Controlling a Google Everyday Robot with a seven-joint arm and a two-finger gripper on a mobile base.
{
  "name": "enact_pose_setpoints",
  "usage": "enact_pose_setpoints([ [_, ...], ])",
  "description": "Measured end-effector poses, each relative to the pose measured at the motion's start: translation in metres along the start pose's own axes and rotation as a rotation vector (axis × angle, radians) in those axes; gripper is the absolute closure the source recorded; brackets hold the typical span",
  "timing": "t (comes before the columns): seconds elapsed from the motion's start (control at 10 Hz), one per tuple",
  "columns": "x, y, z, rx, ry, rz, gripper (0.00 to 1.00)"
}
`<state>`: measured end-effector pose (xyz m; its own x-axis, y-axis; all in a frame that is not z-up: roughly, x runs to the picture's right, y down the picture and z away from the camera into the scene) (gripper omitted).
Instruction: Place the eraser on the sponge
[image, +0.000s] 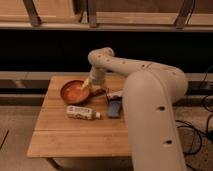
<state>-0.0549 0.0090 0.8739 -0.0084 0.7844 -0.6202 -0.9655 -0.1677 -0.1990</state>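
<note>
Gripper (93, 86) hangs at the end of the arm (150, 95), low over the far half of the wooden table (65, 137). It is right at the far right rim of the orange pan (74, 92). From my screen I cannot tell how far it is open, nor whether it has hold of anything; the wrist hides its working end.

The pan lies just left of the gripper as the camera looks, and slightly nearer to me. Its dark reddish handle (98, 92) pokes out just below the gripper and toward the right.

The eraser (114, 96) shows as a small block with a pale mark, to the right of the gripper and a little nearer the camera, close beside the tip of the pan handle. It lies at the far end of the sponge (115, 108); I cannot tell whether the two touch or whether it overlaps the pad's edge. The sponge is a flat blue-grey pad lying on the table, right of the gripper and nearer than the eraser, hard against the bulk of the arm.

A white-labelled bottle (82, 112) lies on its side, nearer the camera than the gripper and just left of the sponge, its cap end pointing at the pad.
</note>
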Motion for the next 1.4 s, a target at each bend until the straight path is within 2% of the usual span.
enact_pose_setpoints([
  [0.1, -0.002, -0.016, -0.008, -0.055, -0.026, 0.121, 0.20],
  [0.2, -0.002, -0.030, -0.014, -0.084, -0.040, 0.197, 0.20],
  [0.3, -0.003, -0.042, -0.019, -0.105, -0.054, 0.260, 0.20],
  [0.4, -0.004, -0.045, -0.020, -0.114, -0.058, 0.280, 0.20],
  [0.7, -0.004, -0.042, -0.017, -0.113, -0.056, 0.273, 0.20],
  [0.9, -0.014, -0.067, -0.005, -0.074, -0.081, 0.295, 0.20],
  [1.1, -0.032, -0.090, -0.004, -0.045, -0.132, 0.345, 0.20],
  [1.4, -0.048, -0.108, -0.005, -0.046, -0.172, 0.450, 0.20],
])
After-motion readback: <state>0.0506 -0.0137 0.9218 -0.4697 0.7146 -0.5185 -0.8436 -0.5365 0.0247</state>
